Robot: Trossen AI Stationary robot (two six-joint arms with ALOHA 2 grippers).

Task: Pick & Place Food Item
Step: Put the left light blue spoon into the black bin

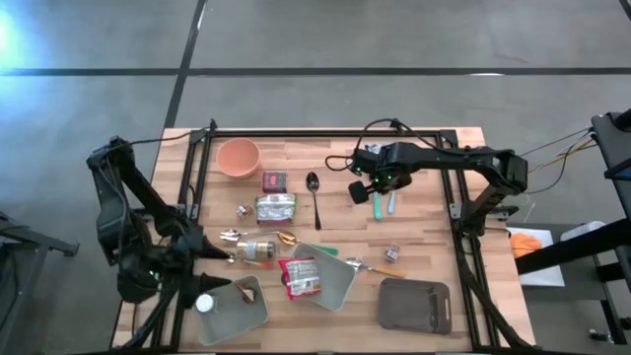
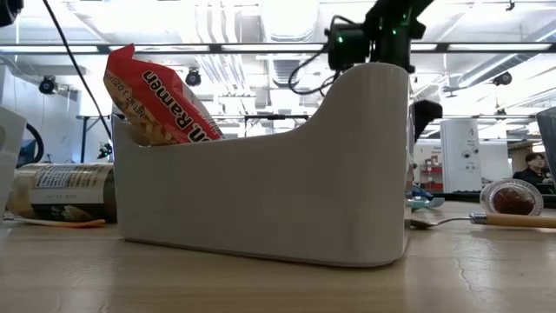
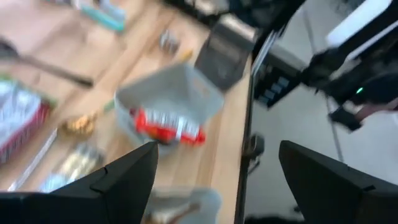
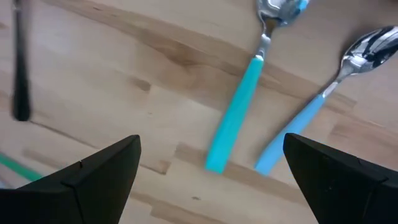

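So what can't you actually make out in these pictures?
- Low view: the grey bin hides most of the table; only the ramen pack's top shows.
- Left wrist view: motion blur; items beside the bin are unreadable.
- High view: small wrapped items too small to identify.

Readable print: one word on one packet

The red and orange crinkled plastic noodle packet standing tilted in the pale grey-green bin carries the white word "Ramen", running downward toward four o'clock in the low view. Letters before it are cut off by a fold and cannot be read. The cylindrical jar with a pale paper label, lying on its side at the bin's nine o'clock, bears lines of print too small to make out.
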